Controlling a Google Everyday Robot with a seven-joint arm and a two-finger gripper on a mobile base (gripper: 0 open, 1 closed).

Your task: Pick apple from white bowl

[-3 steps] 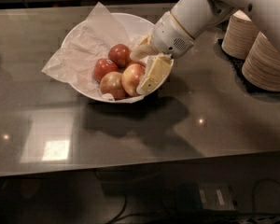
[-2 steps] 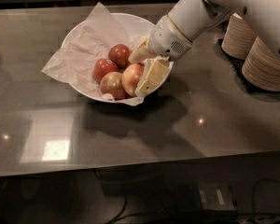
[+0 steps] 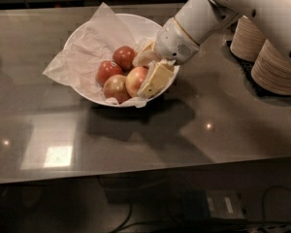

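We note the white bowl [image 3: 132, 17] holds the apple [image 3: 135, 80] against the gripper [image 3: 150, 68], with three other apples [image 3: 123, 57] beyond. The fingers are spread and the arm [image 3: 199, 18] slants down in.

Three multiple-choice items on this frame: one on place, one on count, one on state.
1. Where is the gripper? A. far left of the picture B. inside the white bowl, right side C. out of view
2. How many apples does the bowl hold? A. two B. four C. six
3. The big pale apple is: A. resting in the bowl B. raised above it C. outside it
Key: 1 B, it reaches over the right rim; 2 B, four show; 3 A, it sits among the others.
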